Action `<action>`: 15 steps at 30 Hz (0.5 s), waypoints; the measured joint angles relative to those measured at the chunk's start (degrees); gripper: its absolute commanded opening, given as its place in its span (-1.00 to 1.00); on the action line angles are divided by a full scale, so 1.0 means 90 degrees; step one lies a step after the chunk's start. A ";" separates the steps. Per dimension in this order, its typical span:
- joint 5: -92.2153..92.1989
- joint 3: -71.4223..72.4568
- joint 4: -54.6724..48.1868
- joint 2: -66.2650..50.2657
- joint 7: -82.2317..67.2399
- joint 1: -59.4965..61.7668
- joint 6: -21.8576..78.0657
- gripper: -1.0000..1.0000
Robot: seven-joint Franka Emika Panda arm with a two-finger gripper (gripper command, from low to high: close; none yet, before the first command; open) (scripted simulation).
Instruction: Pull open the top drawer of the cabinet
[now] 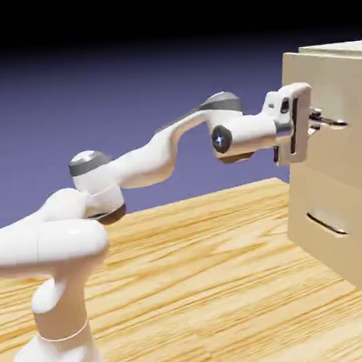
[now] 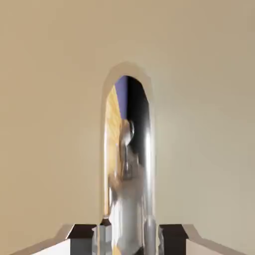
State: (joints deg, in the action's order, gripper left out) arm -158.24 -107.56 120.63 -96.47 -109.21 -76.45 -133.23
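High on the cabinet [image 1: 331, 166], at its upper front, you have the top drawer [image 1: 337, 89] with the gripper [image 1: 318, 119] clamped tight on its slim handle [image 2: 128, 164], which fills the hand view as a shiny upright bar between the fingertips [image 2: 172, 234]. Below the cabinet you see a wood-grain tabletop [image 1: 206, 273]; behind it, a plain blue-violet backdrop [image 1: 131, 81]. You'll find no readable writing anywhere.
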 measured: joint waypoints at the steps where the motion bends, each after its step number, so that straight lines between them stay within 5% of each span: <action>1: 0.0026 -0.0012 0.0231 -0.0021 -0.0022 -0.0161 0.0071 -1.00; 15: 0.0810 -0.0407 0.3460 -0.0462 -0.0155 -0.2747 0.0759 -1.00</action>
State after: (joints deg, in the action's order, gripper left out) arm -150.95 -111.23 151.76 -100.64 -110.60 -101.18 -126.39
